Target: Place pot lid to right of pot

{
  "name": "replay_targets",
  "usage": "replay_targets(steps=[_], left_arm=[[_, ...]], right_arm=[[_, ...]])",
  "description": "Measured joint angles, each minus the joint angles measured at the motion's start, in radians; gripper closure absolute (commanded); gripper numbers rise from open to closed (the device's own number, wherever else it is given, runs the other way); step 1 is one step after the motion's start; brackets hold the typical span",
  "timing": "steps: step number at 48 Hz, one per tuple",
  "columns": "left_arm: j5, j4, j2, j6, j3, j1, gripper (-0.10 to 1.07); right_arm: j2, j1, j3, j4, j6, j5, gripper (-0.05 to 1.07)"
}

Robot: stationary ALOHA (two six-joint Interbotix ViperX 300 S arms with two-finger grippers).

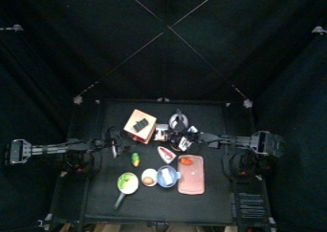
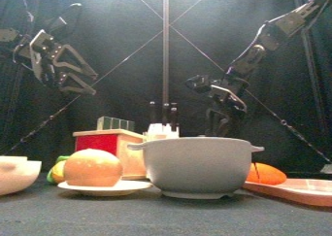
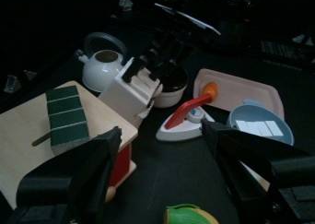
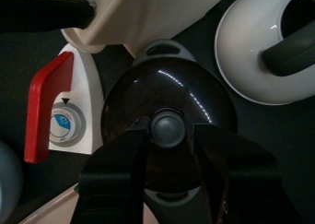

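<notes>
The dark-grey pot lid (image 4: pixel 160 85) lies flat on the pot, and only the pot's two small side handles show past the lid's rim. My right gripper (image 4: pixel 168 143) is open just above the lid, with one jaw on each side of the lid's centre knob (image 4: pixel 167 126). In the top view this gripper (image 1: pixel 186 138) is at the table's middle, over the pot. In the left wrist view the pot (image 3: pixel 170 91) stands under the right arm. My left gripper (image 3: pixel 167 186) is open and empty, raised at the table's left (image 1: pixel 109 150).
A white kettle (image 3: pixel 105 66) with a dark-grey arched handle (image 4: pixel 281 43) stands next to the pot. A white tool with a red handle (image 4: pixel 52 97) lies on its other side. A salmon tray (image 1: pixel 192 174), a blue bowl (image 1: pixel 167 177) and a beige board (image 1: pixel 141 123) are nearby.
</notes>
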Motion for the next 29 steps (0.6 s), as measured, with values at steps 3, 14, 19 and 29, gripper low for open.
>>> replay_targets(steps=[3, 14, 19, 29], left_arm=[[0.000, 0.000, 0.000, 0.000, 0.000, 0.000, -0.04], [0.002, 0.000, -0.002, 0.000, 0.000, 0.000, -0.04], [0.000, 0.000, 0.000, 0.000, 0.000, 0.000, -0.04], [0.000, 0.000, 0.000, 0.000, 0.000, 0.000, -0.04]], right_arm=[[0.000, 0.000, 0.002, 0.000, 0.000, 0.000, 0.46], [-0.032, 0.006, -0.008, 0.006, 0.006, 0.009, 0.46], [-0.060, 0.006, -0.015, 0.006, 0.005, 0.018, 0.46], [-0.135, 0.008, -0.012, 0.003, 0.005, 0.055, 0.46]])
